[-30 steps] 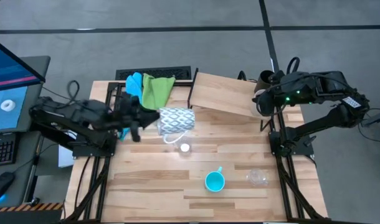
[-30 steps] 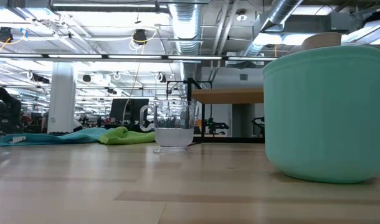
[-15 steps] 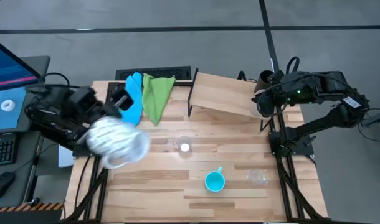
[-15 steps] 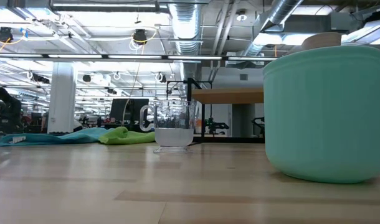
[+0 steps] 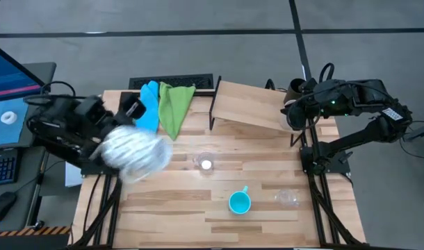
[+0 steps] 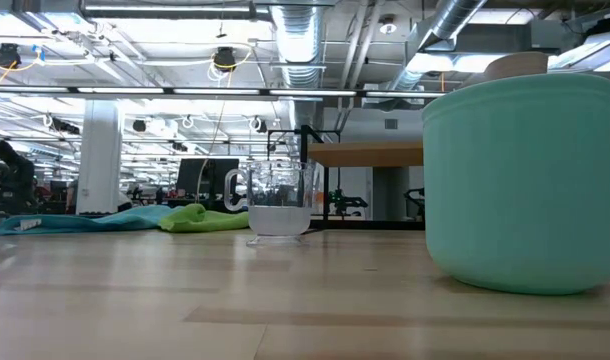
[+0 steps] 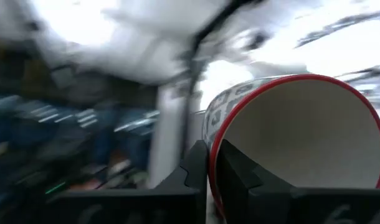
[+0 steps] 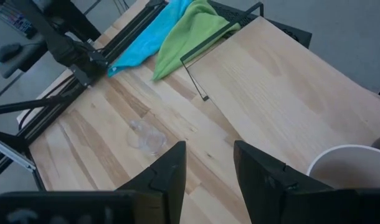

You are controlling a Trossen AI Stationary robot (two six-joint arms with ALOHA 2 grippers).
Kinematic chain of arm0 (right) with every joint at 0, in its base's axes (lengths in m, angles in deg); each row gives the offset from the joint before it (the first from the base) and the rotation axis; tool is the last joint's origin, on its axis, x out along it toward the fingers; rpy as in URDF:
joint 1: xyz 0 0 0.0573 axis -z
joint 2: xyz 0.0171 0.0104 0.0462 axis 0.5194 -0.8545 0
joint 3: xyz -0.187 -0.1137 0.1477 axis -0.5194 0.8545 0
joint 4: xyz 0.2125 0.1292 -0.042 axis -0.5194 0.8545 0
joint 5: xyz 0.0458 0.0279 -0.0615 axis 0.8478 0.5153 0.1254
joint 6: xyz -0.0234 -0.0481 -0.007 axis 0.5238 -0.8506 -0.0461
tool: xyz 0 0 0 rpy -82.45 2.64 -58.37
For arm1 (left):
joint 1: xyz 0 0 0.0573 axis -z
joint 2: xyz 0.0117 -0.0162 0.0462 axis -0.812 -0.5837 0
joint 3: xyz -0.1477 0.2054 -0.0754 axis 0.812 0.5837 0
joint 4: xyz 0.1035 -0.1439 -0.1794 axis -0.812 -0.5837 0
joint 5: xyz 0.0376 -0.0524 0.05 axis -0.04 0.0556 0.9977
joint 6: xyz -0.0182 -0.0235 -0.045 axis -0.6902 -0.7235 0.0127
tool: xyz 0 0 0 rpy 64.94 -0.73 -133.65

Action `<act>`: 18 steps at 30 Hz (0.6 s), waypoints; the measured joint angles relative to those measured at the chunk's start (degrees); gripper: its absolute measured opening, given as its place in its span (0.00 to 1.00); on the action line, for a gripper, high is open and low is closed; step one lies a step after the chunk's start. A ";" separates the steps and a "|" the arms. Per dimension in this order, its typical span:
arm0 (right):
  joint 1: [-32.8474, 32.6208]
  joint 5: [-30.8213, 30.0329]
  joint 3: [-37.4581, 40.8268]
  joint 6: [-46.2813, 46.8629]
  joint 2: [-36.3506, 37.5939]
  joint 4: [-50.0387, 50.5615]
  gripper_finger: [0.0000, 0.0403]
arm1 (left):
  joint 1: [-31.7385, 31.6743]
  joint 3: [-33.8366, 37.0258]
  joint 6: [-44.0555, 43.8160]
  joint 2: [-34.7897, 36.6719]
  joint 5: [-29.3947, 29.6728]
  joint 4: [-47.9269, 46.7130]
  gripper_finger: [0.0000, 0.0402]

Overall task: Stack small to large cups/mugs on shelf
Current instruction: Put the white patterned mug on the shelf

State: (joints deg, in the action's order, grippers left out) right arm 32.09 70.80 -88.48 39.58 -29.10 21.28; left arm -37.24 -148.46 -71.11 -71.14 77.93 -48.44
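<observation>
Left hand (image 7: 207, 180) swung the patterned mug (image 5: 132, 154) off mid-surface to its own edge, clamped on the red rim, mouth sideways; shelf (image 5: 250, 105) lies far across, nearer the right hand (image 8: 209, 163), open beside a white cup (image 8: 352, 167).

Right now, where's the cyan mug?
In the high view, the cyan mug stands on the table's near side, right of centre, between two clear cups.

Two dark jointed arms, black cabling; green light, white label on right arm (image 5: 351, 104).
</observation>
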 joint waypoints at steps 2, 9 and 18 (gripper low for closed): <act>0.02 -0.02 0.00 0.02 0.00 0.00 0.38 | -0.68 0.00 -0.33 -0.01 8.21 -4.40 0.01; 0.81 -0.02 0.00 0.07 0.01 -0.01 0.38 | -6.76 0.04 -15.33 -3.01 23.94 -19.60 0.01; 2.82 0.13 0.00 0.07 0.00 -0.04 0.38 | -21.34 0.07 -30.46 -15.35 6.02 -27.47 0.01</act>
State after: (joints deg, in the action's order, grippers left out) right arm 34.91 70.93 -88.48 39.64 -29.10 21.24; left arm -58.58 -148.40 -101.58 -86.49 83.95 -75.91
